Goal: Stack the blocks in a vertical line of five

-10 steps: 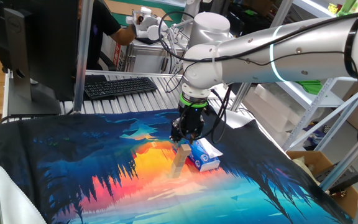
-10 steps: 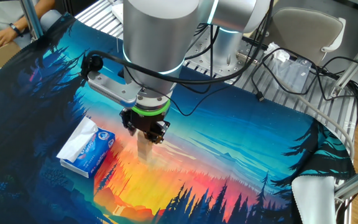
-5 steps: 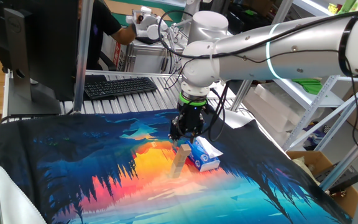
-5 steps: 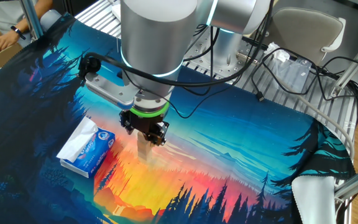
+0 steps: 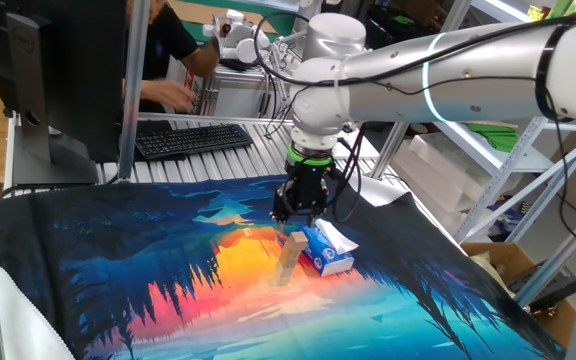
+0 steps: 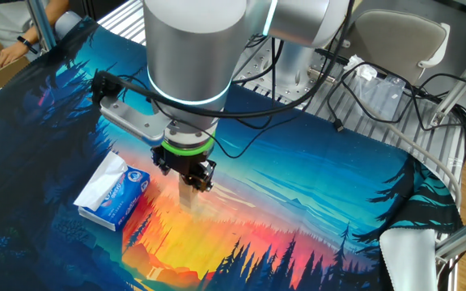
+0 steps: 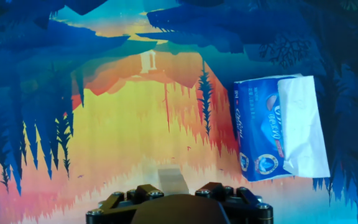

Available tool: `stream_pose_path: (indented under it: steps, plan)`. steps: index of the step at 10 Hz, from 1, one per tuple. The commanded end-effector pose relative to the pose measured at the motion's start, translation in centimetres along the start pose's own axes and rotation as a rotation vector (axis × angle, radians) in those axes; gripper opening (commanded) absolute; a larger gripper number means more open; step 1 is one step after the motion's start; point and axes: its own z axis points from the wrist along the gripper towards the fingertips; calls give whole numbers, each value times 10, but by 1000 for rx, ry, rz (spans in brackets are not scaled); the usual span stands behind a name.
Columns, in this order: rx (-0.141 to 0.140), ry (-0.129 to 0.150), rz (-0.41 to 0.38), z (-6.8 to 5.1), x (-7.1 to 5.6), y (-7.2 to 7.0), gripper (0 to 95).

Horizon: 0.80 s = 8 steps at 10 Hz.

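Stack of blocks point(image 5: 288, 258) stands w/ hand point(image 5: 299, 222) just above, jaws parted, empty; count unclear, prob. near done; box point(image 5: 328, 249) at 3 o'clock.

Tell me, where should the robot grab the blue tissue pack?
Probably from straight above, with the jaws across the two long sides of the tissue pack, near its middle. It lies flat on the cloth, so only the top and sides are free, and that width is its narrower one. The loose white tissue on top is floppy, so don't pinch that.
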Motion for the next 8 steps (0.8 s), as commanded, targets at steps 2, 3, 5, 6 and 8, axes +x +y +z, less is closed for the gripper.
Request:
stream_pose_path:
  steps: [2,3,5,6,8]
  plan:
    - [5,24,32,0,0,0,760]
    - [7,33,40,0,-1,0,760]
    - [9,38,49,0,-1,0,760]
    - [9,39,48,0,-1,0,760]
    - [12,39,48,-1,-1,0,760]
